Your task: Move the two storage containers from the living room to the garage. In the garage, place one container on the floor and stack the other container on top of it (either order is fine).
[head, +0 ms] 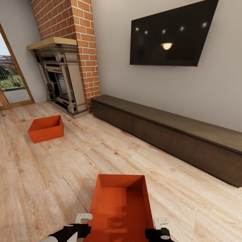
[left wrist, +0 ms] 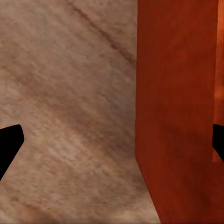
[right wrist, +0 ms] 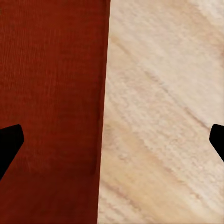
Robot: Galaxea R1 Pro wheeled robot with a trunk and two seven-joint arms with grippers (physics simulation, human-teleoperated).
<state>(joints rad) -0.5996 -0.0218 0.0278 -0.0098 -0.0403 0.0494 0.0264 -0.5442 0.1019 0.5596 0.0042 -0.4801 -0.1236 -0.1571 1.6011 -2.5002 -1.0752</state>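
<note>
Two orange-red storage containers are in the living room. The near container [head: 119, 201] rests on the light wood floor right in front of me, and the far container [head: 46, 128] sits by the fireplace. My left gripper [head: 83, 220] hangs open at the near container's left wall [left wrist: 177, 116], its black fingertips [left wrist: 9, 144] wide apart on either side of that wall. My right gripper [head: 161, 224] is open the same way over the right wall [right wrist: 51, 93], with wood floor under its outer fingertip [right wrist: 217, 140]. Neither gripper touches the bin.
A long dark low cabinet [head: 174, 134] runs along the right wall under a black TV [head: 171, 35]. A red brick fireplace [head: 65, 77] stands at the back left, and glass doors [head: 11, 84] are at the far left. Wood floor [head: 50, 174] spreads out to the left.
</note>
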